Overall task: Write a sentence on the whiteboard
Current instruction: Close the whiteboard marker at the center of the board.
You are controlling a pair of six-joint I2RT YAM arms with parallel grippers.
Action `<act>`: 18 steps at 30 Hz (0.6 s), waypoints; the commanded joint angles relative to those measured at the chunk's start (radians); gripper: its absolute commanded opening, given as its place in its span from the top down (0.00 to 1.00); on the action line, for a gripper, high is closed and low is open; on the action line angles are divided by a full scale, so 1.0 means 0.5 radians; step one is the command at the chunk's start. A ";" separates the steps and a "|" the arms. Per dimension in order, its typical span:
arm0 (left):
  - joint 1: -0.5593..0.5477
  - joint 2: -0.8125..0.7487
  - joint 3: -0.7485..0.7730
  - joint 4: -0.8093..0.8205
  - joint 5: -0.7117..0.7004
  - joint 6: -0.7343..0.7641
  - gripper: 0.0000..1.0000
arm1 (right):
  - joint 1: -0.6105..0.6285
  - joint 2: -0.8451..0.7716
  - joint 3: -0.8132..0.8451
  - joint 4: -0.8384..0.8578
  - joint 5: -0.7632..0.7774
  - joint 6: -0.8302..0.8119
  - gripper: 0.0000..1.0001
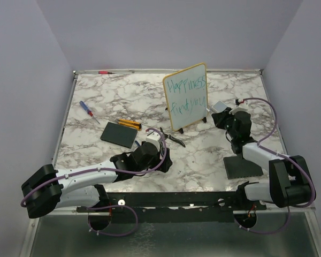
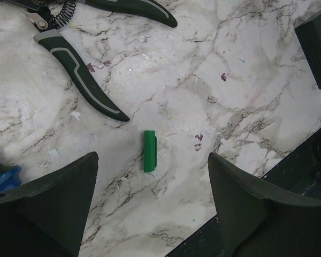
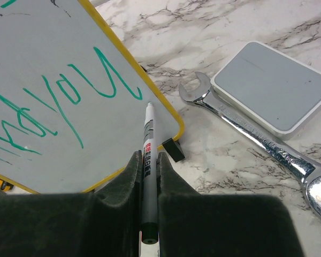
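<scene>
The whiteboard [image 1: 185, 96] stands upright at the back centre, with a yellow rim and black feet. The sentence [image 1: 186, 93] is on it in teal, in two lines, "Happiness find you". My right gripper [image 1: 221, 119] is at the board's lower right corner, shut on a grey marker [image 3: 149, 144]. The marker's tip sits at the board [image 3: 53, 59], just right of the word "you" [image 3: 91, 85]. My left gripper [image 2: 152, 179] is open and empty, low over the marble, with a green marker cap [image 2: 150, 151] lying just ahead of its jaws.
Green-handled pliers [image 2: 77, 80] lie beyond the cap. A wrench [image 3: 257, 139] and a white-rimmed grey box [image 3: 273, 85] lie right of the board. Dark grey pads [image 1: 119, 134] [image 1: 242, 167], a yellow knife [image 1: 129, 124], a blue screwdriver [image 1: 89, 111] and a red pen [image 1: 104, 72] lie on the table.
</scene>
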 commanded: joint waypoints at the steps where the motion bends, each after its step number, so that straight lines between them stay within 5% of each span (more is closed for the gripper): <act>1: 0.001 -0.037 0.071 -0.021 -0.040 0.008 0.17 | -0.013 0.044 0.058 0.073 0.026 -0.034 0.99; 12: 0.001 -0.082 0.066 -0.043 -0.052 -0.004 0.17 | -0.013 -0.071 0.050 0.003 0.036 -0.036 0.99; 18: 0.001 -0.076 0.066 -0.072 -0.053 0.043 0.17 | -0.014 -0.589 0.067 -0.591 0.310 0.027 0.99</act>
